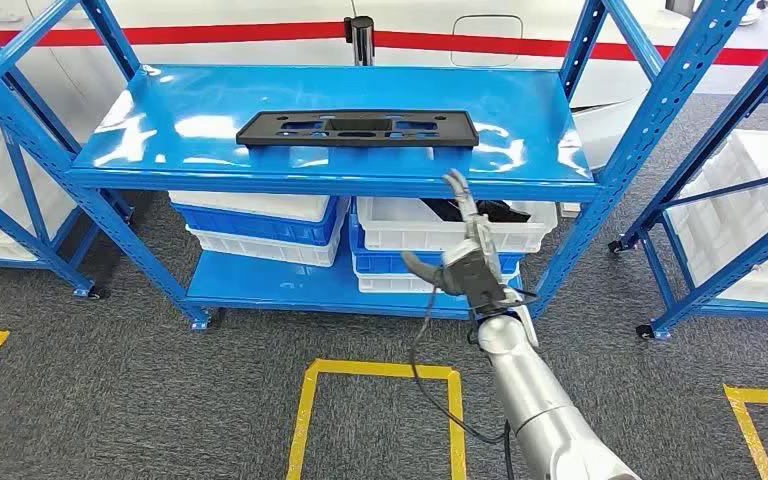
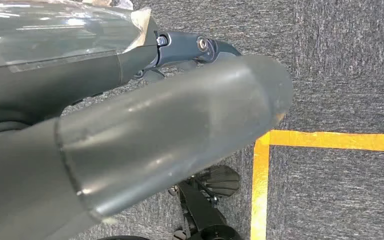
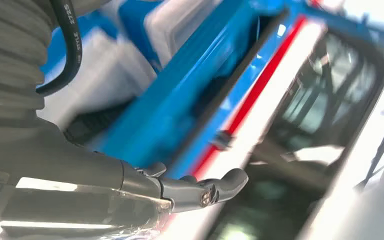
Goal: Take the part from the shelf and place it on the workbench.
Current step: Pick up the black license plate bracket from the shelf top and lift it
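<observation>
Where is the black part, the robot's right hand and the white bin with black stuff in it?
black part (image 1: 357,128): head view, middle of its flat top.
right hand (image 1: 465,262): head view, on the palm.
white bin (image 1: 430,235): head view, front wall.

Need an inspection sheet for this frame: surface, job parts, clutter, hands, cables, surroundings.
Surface: top shelf of the blue rack, glossy, bare around the part.
Job's things: black part lies flat on the top shelf, untouched.
Clutter: white and blue bins stacked on the lower shelf; a dark item in the right-side bin, too hidden to identify.
Hands: right hand raised in front of the shelf edge, fingers apart, holding nothing. Left hand hangs over the floor; fingers not readable.
Cables: black cable loops beside the right forearm.
Surroundings: grey carpet, yellow floor lines, more blue racks on both sides.
</observation>
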